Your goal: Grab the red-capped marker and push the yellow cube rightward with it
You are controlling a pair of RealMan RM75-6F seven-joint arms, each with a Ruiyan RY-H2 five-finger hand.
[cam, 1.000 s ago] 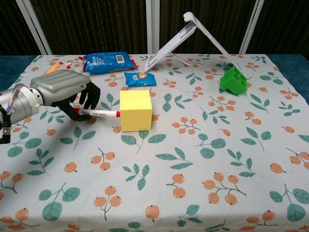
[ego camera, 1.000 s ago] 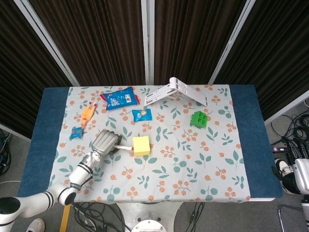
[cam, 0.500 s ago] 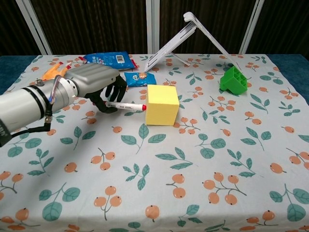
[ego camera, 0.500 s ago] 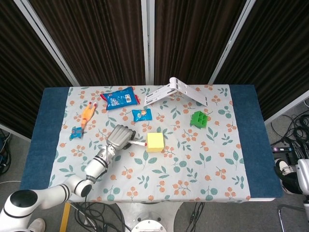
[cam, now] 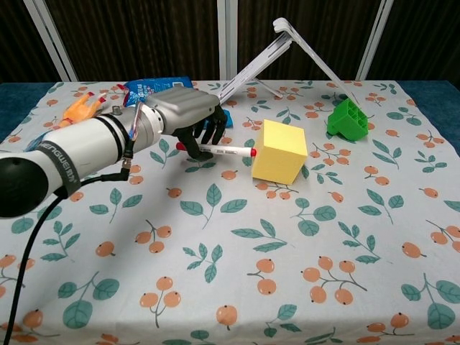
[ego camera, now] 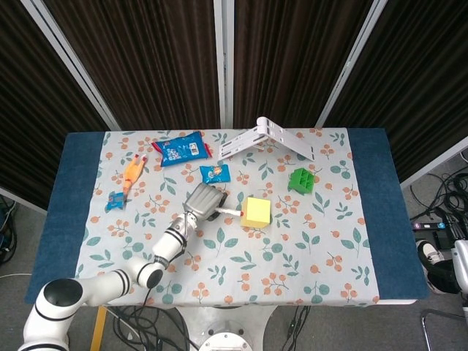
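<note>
My left hand (cam: 188,116) (ego camera: 203,199) grips the red-capped marker (cam: 223,150) (ego camera: 229,212), which lies level and points right. Its red cap touches the left face of the yellow cube (cam: 279,151) (ego camera: 256,211). The cube sits near the middle of the floral cloth, turned slightly askew and tipped a little in the chest view. My right hand shows only at the far right edge of the head view, off the cloth.
A green block (cam: 348,118) (ego camera: 301,179) sits right of the cube. A white folding stand (cam: 287,54) (ego camera: 267,137) is at the back. A small blue snack packet (ego camera: 216,173), a larger blue bag (ego camera: 180,148) and an orange toy (ego camera: 132,172) lie left and behind.
My left hand has moved rightward with the marker, and the yellow cube has slid rightward ahead of the cap, turning slightly.
</note>
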